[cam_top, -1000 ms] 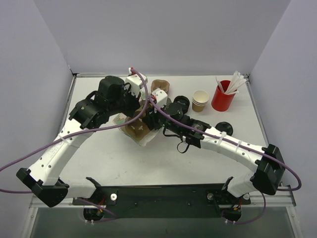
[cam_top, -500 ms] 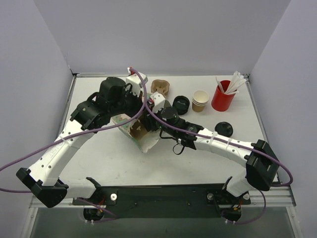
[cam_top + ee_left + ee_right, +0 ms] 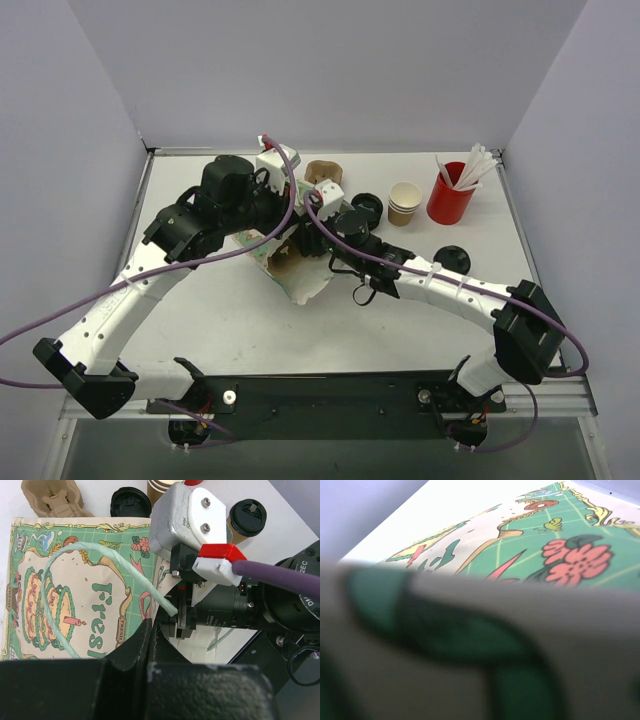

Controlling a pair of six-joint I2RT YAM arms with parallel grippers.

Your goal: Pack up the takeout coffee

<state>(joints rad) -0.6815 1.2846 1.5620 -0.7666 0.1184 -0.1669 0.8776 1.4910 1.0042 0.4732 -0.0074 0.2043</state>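
Left claw (image 3: 151,630): clamped on bag (image 3: 75,580) rim. Right claw (image 3: 180,622): inside bag mouth, partly open. 1 coffee (image 3: 248,517): upright, tabletop's right side.

Right gripper (image 3: 303,243) barely moved, seemingly in paper bag (image 3: 100,570) mouth; bag shifted slightly.

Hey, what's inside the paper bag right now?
The right tool reaches into the paper bag, where something brown shows. Anything deeper is hidden by the arm and the bag's wall.

Right arm (image 3: 445,288) across paper bag (image 3: 60,580) opening
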